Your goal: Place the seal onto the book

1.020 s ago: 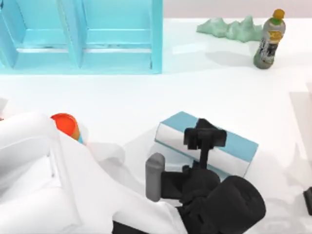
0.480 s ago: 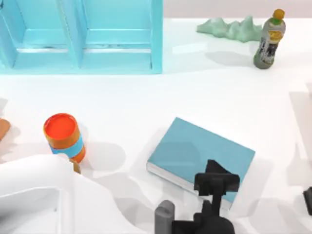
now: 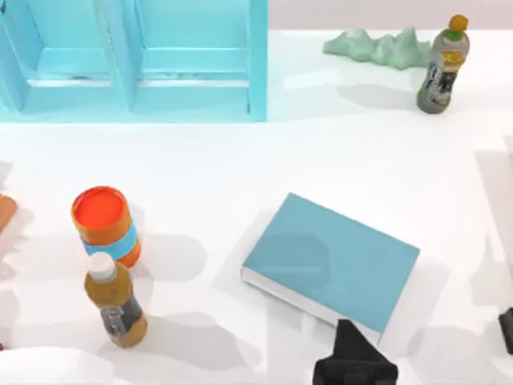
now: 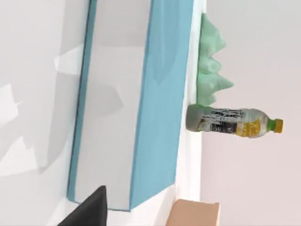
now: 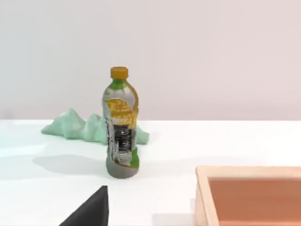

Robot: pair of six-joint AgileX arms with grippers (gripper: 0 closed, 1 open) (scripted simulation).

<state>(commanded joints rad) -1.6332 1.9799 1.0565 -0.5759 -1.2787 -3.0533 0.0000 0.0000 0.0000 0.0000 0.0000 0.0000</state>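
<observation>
Zero steps done, as judged: book (image 3: 329, 269) mid-bench (image 3: 240, 160), cover bare; seal (image 3: 4, 212), appar. orange-brown item at left edge, well apart; left gripper (image 3: 353, 365) beside book, right gripper (image 3: 506, 330) parked at right edge, jaws' state can't tell.

A: Where does the top view look from?
B: From above the bench (image 3: 240, 160), down onto the book (image 3: 333, 261).
A: And the wrist views?
B: Both face the far bottle (image 4: 233, 121) (image 5: 121, 125), sharing it with the top view (image 3: 443, 64); the left also skims close along the book (image 4: 160, 94).
</observation>
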